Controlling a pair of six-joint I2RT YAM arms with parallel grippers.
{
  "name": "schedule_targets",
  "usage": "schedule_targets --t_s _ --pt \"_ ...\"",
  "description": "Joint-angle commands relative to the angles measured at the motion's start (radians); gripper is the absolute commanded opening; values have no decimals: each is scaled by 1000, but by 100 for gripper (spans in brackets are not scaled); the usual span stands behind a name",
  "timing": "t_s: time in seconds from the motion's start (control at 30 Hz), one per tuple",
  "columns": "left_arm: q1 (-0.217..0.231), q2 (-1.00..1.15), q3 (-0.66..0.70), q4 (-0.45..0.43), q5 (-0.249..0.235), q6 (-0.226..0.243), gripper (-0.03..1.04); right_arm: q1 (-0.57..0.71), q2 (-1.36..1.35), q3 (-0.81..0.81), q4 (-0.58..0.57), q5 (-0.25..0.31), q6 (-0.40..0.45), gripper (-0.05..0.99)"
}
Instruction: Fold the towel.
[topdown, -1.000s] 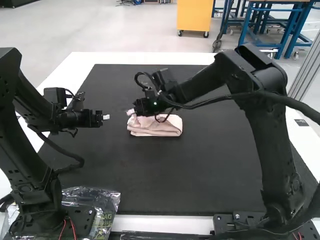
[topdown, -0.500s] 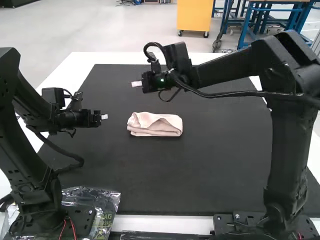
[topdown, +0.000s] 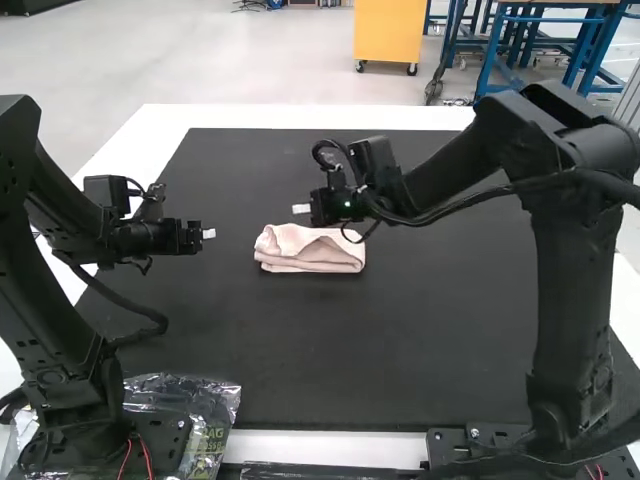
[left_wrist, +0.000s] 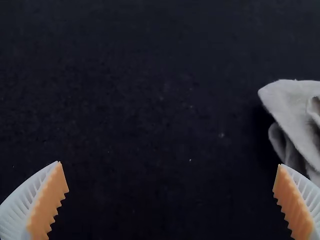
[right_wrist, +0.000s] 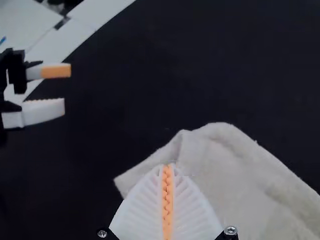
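Note:
The pink towel (topdown: 310, 250) lies folded into a small layered bundle on the dark mat, its top layer slightly rumpled at one corner. In the high view my left gripper (topdown: 209, 234) is off to the towel's left, apart from it; my right gripper (topdown: 301, 209) hangs above the towel's far left part. The left wrist view has my left gripper (left_wrist: 171, 172) with fingers wide apart and nothing between them, the towel (left_wrist: 295, 120) beside one finger. In the right wrist view my right gripper (right_wrist: 168, 167) is closed, pads together, over the towel (right_wrist: 225, 175), holding no cloth.
A dark mat (topdown: 350, 360) covers most of the white table (topdown: 150, 122). Crumpled clear plastic packaging (topdown: 215, 405) lies by the left arm's base. The right arm reaches across the mat's far right part.
My right gripper rose from the towel and away, then came back lower and to the right, nearer the towel. The left arm and the towel look the same.

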Motion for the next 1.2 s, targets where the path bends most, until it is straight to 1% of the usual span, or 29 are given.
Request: schedule_targets --t_s 0.0,0.1,0.33,0.93,1.17 --pt "1 -31 -10 8 11 -4 97 -30 28 4 26 -3 -13 -3" --pt "3 -31 -10 8 13 -4 97 -48 60 7 32 -3 -27 -2" --pt "1 -31 -10 8 13 -3 97 -68 125 15 62 -8 -30 -2" --pt "1 -31 -12 6 16 -6 97 -10 217 21 88 -14 -27 -2" --pt "1 -31 -13 8 17 -6 97 5 268 10 131 -11 -30 -2"
